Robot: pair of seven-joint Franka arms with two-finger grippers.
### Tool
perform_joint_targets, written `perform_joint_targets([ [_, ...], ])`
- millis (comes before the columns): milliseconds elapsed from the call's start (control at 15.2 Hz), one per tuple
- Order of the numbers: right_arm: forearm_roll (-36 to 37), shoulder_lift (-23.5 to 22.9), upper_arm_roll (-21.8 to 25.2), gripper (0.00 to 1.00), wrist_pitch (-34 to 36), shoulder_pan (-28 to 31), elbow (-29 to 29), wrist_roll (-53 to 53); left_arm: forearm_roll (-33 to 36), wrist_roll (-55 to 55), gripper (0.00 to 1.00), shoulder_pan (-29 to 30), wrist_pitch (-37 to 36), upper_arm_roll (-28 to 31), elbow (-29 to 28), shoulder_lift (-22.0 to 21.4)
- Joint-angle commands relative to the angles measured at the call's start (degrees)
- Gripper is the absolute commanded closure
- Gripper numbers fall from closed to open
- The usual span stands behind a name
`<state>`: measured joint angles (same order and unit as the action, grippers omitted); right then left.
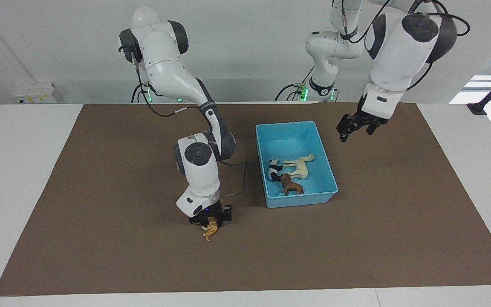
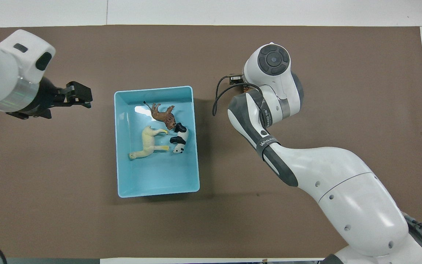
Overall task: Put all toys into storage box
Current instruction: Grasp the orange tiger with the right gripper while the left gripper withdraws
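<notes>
Tiger (image 1: 209, 231) is being grasped by right claw (image 1: 210, 222), beside box (image 1: 326, 164) holding three toys, for transfer; left claw (image 1: 358, 126) moves released above the bench.

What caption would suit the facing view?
Right gripper at the orange tiger on the mat; three toys lie in the blue storage box.

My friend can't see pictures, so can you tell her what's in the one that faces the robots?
The right gripper is down at the orange tiger on the brown mat, while the panda, cream long-necked animal and brown shaggy animal lie in the blue storage box. The left gripper is open, moving away from the box.
</notes>
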<state>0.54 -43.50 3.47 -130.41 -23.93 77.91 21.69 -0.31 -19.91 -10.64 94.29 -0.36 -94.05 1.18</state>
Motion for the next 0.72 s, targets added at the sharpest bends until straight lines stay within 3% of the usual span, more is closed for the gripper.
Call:
perform_joint_targets([
  [0, -1.15, 0.43, -0.13, 1.00, 6.47, -0.16, -2.93, 0.63, -0.04, 6.97, 0.00, 1.59, -5.68, -0.34, -1.57, -4.07],
  [198, -0.98, 0.70, 0.14, 1.00, 14.18, -1.21, -8.71, 0.81, 0.31, 12.97, 0.00, 3.07, -7.98, 0.88, -1.40, -5.13],
  [395, -1.07, -0.09, -0.39, 1.00, 24.48, -6.45, -21.09, 8.24, 0.22, 17.69, 0.00, 5.35, -9.03, 2.91, -0.87, -4.70],
  [527, -0.98, -0.79, 0.05, 1.00, 23.80, -13.21, -23.06, 15.97, -0.04, 18.42, 0.00, 6.42, -7.81, 2.65, -0.08, -3.91],
  [659, -1.06, -0.71, -0.30, 1.00, 23.53, -17.89, -23.06, 21.00, -0.30, 18.42, 0.00, 6.16, -9.12, 2.65, 4.98, 0.29],
])
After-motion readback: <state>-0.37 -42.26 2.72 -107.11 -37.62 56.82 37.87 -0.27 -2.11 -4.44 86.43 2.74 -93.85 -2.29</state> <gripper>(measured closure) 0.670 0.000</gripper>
